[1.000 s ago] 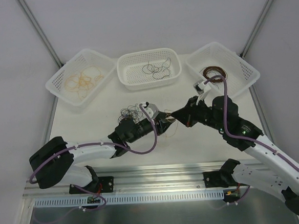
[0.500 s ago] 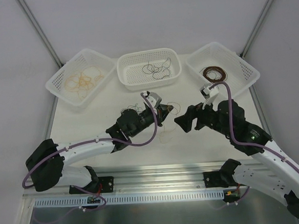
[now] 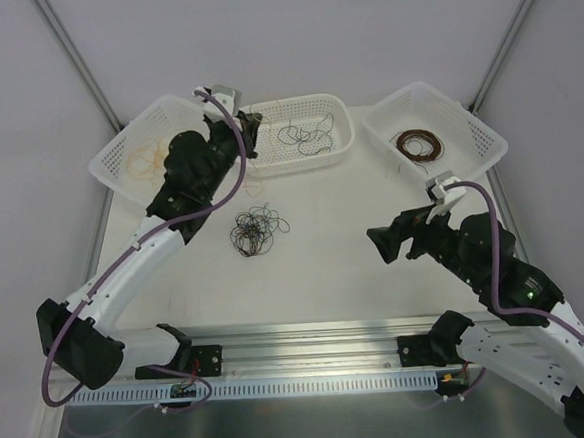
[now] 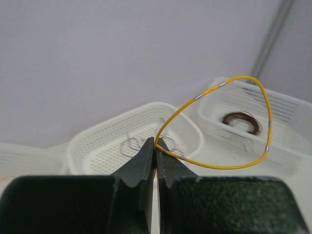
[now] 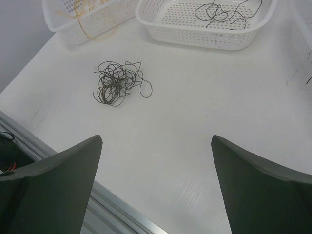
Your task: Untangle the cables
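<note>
A tangle of thin dark cables [image 3: 258, 229] lies on the white table, seen also in the right wrist view as a small knot [image 5: 116, 83]. My left gripper [image 3: 250, 134] is raised at the back, between the left and middle baskets. It is shut on a yellow cable [image 4: 263, 127], which loops out to the right of the closed fingertips [image 4: 156, 144]. My right gripper [image 3: 380, 243] hovers open over the table to the right of the tangle, with nothing between its fingers [image 5: 73, 161].
Three white baskets stand along the back. The left basket [image 3: 117, 151] holds yellow-tan cables [image 3: 153, 161], the middle basket [image 3: 293, 161] black ones [image 3: 306, 133], the right basket [image 3: 471, 126] dark brown coils [image 3: 419, 145]. A metal rail [image 3: 310, 338] edges the near side.
My left gripper closed on the yellow cable and carried it from the table's middle up to the back left. My right gripper opened and drew back to the right. The tangle stays on the table.
</note>
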Controlling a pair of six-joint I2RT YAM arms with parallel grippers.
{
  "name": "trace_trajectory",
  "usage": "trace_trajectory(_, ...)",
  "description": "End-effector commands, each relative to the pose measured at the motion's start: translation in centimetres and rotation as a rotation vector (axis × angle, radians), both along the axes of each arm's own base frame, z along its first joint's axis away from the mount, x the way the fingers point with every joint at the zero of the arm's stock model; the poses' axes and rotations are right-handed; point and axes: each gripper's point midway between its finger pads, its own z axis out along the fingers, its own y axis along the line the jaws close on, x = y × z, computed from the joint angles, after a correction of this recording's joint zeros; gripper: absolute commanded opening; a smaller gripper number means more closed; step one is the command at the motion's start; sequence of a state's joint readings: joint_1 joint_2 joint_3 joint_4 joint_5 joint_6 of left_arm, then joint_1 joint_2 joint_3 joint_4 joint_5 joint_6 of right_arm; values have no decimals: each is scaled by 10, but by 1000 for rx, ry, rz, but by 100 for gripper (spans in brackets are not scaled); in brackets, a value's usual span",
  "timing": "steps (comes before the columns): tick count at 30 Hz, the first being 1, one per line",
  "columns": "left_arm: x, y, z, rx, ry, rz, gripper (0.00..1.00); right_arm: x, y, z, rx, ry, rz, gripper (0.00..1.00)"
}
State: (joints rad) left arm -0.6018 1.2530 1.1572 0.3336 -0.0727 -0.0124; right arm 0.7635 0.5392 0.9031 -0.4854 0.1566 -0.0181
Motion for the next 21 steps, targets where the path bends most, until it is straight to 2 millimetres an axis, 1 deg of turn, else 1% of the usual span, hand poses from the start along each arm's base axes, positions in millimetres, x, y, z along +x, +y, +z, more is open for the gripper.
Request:
trace_trajectory(1,34,62,30,53,-41,187,0,1,-2,-11,-42,14,-7,99)
trace_trajectory(3,54,89,39,66,-57,272,0,-1,1,-17,-43,33,10,100)
trace_trajectory(4,67,119,51,62,-78,352,0,-1,3,-18,-44,38,21,100)
trace_trajectory(5,80,131,46,77,-67,388,0,-2,5,-21,-43,48,31,100)
trace_trajectory(7,97,158,49,90,-71,459,0,-4,8,-23,-46,62,48,100)
trace_trajectory(8,111,181,51,102,-74,514,0,-6,10,-24,-44,68,61,99)
trace_trajectory(9,119,193,49,115,-73,541,0,-6,11,-27,-51,76,64,100)
trace_trajectory(10,133,203,44,130,-66,568,0,-7,11,-28,-55,83,69,100)
trace_trajectory(11,141,212,39,155,-62,591,0,-8,11,-29,-58,88,72,100)
trace_trajectory(12,149,229,34,168,-53,627,0,-8,10,-32,-70,95,69,100)
trace_trajectory(13,157,237,33,176,-50,644,0,-8,10,-33,-74,97,70,100)
trace_trajectory(14,173,247,10,195,-5,663,0,-7,10,-35,-80,102,67,100)
trace_trajectory(15,181,263,-4,206,26,692,0,-8,10,-37,-89,109,70,100)
trace_trajectory(16,188,271,-10,209,42,712,0,-8,10,-38,-94,111,73,100)
trace_trajectory(17,202,275,-40,225,98,719,0,-9,11,-38,-95,113,82,100)
trace_trajectory(18,207,295,-54,228,133,755,3,-10,10,-40,-103,120,83,100)
trace_trajectory(19,217,298,-80,239,183,753,13,-11,10,-41,-111,124,89,100)
trace_trajectory(21,223,307,-106,244,242,767,36,-11,9,-44,-123,132,92,100)
